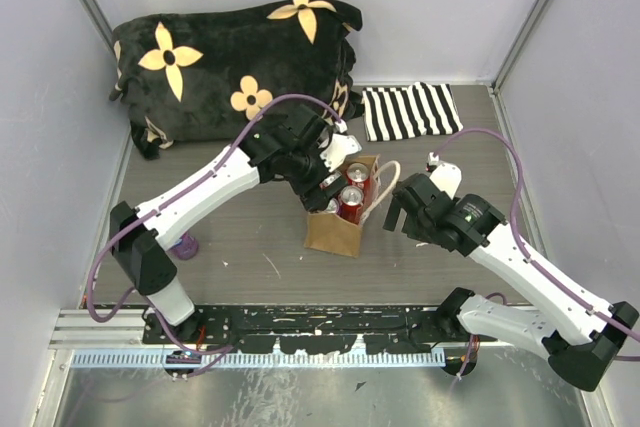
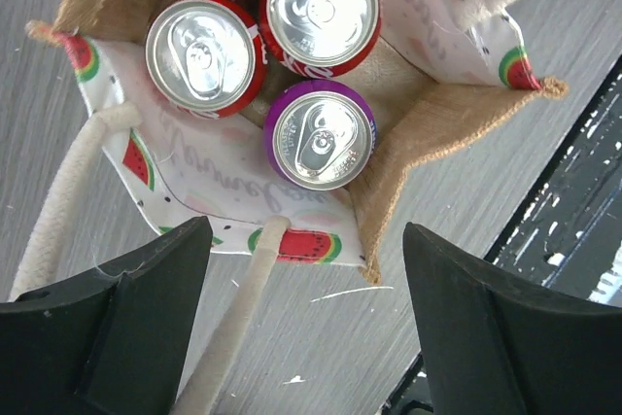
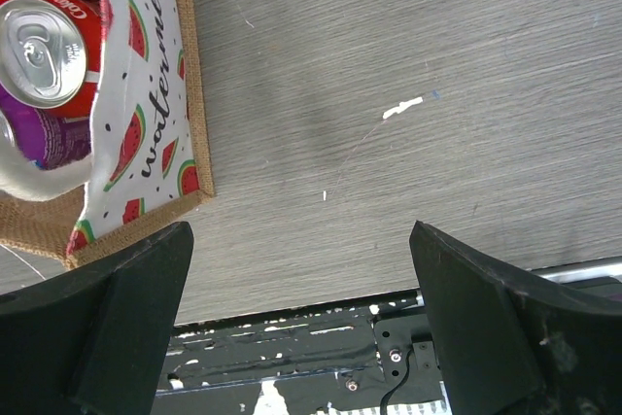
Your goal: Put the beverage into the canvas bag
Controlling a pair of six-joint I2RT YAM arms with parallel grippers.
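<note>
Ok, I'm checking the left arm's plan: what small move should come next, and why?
Probably lower the left end effector to grasp the purple can. It stands open and empty above the canvas bag, the purple can upright inside beside red cans, and a cream handle lies just below it.

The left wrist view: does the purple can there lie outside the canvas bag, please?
No, the purple can stands upright inside the canvas bag, next to red cans.
</note>
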